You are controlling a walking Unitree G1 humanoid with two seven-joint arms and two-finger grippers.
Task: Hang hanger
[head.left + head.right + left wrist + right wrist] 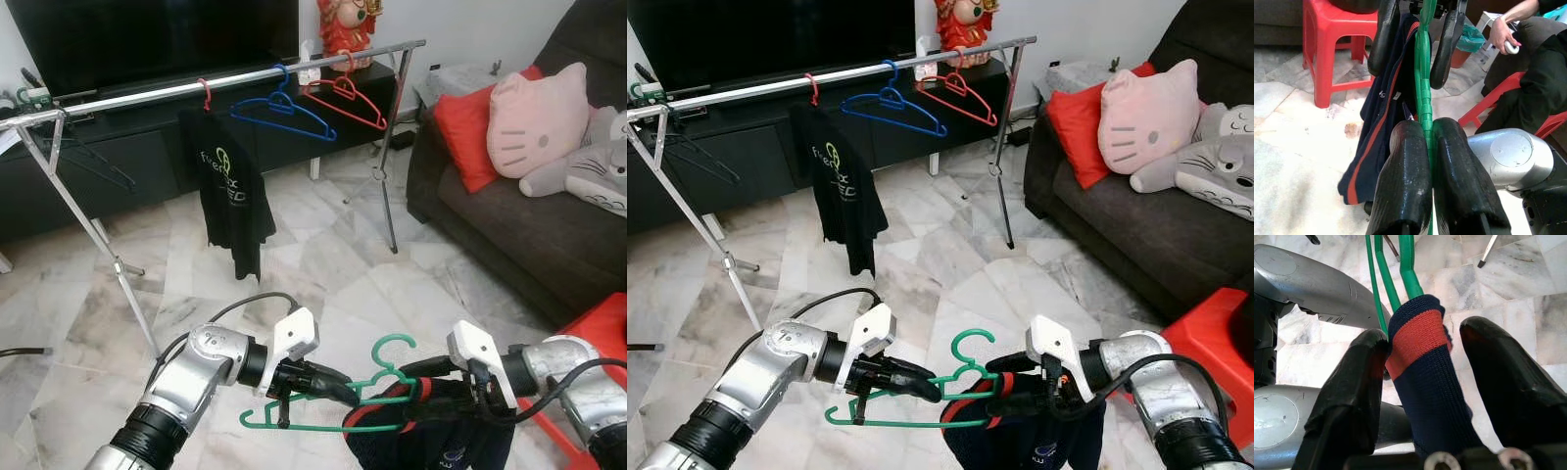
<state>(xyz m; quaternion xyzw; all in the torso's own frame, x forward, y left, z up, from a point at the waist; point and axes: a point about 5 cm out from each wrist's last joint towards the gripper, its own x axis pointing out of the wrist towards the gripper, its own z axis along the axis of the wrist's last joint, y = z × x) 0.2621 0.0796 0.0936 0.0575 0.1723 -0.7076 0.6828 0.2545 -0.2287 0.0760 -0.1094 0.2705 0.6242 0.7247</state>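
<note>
On my far left I see the silver clothes rail [147, 96] running across in front of the dark TV cabinet; on it hang a black T-shirt [233, 191], then a blue hanger [284, 116], then a red hanger [345, 98]; so some hanging looks done, while mine is still to go. Near me, my left hand [323, 384] is pressed together on the left shoulder of the green hanger [338, 397] near the neck, its fingers [1405, 181] pinching the bar flat between them; the hanger sits low between both arms, well short of the rail, its hook pointing up. On it is a navy garment [1019, 441] with a red stripe, draped on the right shoulder; my right hand [416, 397] is spread around that collar, one finger touching it, not clamped as far as I can judge. Far right lie the sofa [509, 225] and cushions; I judge the garment only half dressed, and the carry and hooking onto the rail remain.
</note>
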